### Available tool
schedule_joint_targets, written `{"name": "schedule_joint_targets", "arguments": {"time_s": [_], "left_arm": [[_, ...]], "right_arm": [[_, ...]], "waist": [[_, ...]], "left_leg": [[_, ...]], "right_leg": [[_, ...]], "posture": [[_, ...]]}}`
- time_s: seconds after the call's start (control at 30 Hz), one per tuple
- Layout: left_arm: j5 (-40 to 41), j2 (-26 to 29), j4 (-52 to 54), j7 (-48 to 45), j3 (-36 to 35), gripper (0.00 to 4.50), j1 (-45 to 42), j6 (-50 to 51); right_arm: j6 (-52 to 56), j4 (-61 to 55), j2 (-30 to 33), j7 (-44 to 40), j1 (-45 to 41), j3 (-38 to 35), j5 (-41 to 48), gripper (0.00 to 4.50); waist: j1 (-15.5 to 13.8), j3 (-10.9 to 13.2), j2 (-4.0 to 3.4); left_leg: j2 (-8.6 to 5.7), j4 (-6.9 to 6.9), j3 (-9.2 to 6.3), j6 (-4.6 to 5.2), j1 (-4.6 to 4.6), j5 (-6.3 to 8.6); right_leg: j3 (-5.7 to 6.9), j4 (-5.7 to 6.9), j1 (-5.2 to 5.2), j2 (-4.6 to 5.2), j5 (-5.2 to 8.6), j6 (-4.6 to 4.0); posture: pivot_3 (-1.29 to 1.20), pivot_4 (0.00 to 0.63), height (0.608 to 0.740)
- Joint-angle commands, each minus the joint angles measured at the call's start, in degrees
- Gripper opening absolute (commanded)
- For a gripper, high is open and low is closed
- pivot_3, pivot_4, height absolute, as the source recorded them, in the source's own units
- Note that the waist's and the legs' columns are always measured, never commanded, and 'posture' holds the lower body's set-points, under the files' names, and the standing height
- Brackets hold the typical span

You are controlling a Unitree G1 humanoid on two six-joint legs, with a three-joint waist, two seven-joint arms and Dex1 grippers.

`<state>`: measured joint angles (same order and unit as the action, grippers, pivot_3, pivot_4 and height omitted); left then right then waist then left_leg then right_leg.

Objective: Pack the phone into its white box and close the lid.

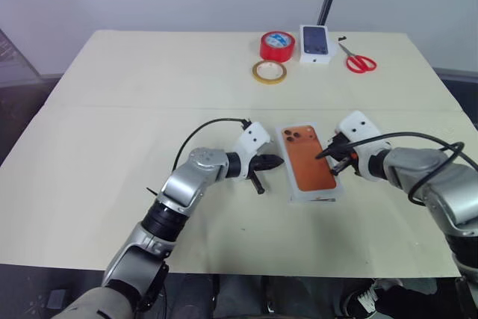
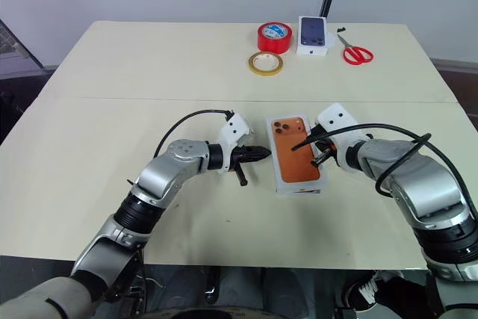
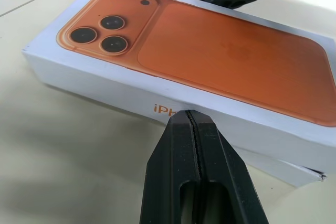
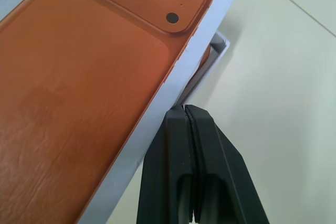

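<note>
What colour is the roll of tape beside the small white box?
Red tape roll; left eye view shows it best.

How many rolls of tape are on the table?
2. The red tape roll sits at the far edge of the table, left of the small white box. The yellow tape roll lies flat just in front of it.

The lid [image 1: 310, 160] sits askew on the white box [image 3: 286, 169] mid-bench [image 1: 112, 110], between the left pincer [image 1: 273, 162] and right pincer [image 1: 323, 155], with two tape rolls [image 1: 273, 57], a smaller box [image 1: 315, 43] and scissors [image 1: 358, 60] along the far edge.
</note>
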<state>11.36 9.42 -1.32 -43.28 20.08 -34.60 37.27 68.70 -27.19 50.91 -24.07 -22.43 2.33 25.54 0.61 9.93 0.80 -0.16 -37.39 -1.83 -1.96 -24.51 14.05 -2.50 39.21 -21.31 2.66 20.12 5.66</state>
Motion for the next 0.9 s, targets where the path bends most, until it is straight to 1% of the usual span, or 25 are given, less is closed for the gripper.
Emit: {"name": "schedule_joint_targets", "arguments": {"time_s": [0.03,0.57,0.9], "left_arm": [[0.44,-2.05,2.39,-0.18,1.46,0.00,-1.68,-0.76],[-0.95,-3.40,0.12,-0.09,1.27,0.00,-2.17,-1.76],[-1.69,-4.33,-0.70,0.53,1.04,0.00,-2.26,-2.59]], "right_arm": [[0.47,-4.11,-0.25,-2.50,0.62,-0.01,1.53,0.03],[2.30,-5.70,-0.39,-3.40,2.26,-0.81,0.88,0.03],[1.71,-4.50,-0.48,-3.17,3.43,-0.90,-0.23,0.03]], "waist": [[0.00,0.00,0.00],[-0.01,-0.01,0.00],[-0.04,-0.01,0.00]], "left_leg": [[0.00,0.00,0.00,0.00,0.00,0.00],[-0.01,-0.01,0.00,0.00,0.01,0.00],[-0.01,-0.02,0.00,0.00,0.01,0.00]], "right_leg": [[0.00,0.00,0.01,0.00,0.00,0.00],[0.01,0.00,0.02,-0.01,0.00,0.00],[0.01,0.00,0.02,-0.01,0.00,0.00]], "posture": [[0.00,0.150,0.717],[0.00,0.150,0.717],[0.00,0.150,0.717]]}}
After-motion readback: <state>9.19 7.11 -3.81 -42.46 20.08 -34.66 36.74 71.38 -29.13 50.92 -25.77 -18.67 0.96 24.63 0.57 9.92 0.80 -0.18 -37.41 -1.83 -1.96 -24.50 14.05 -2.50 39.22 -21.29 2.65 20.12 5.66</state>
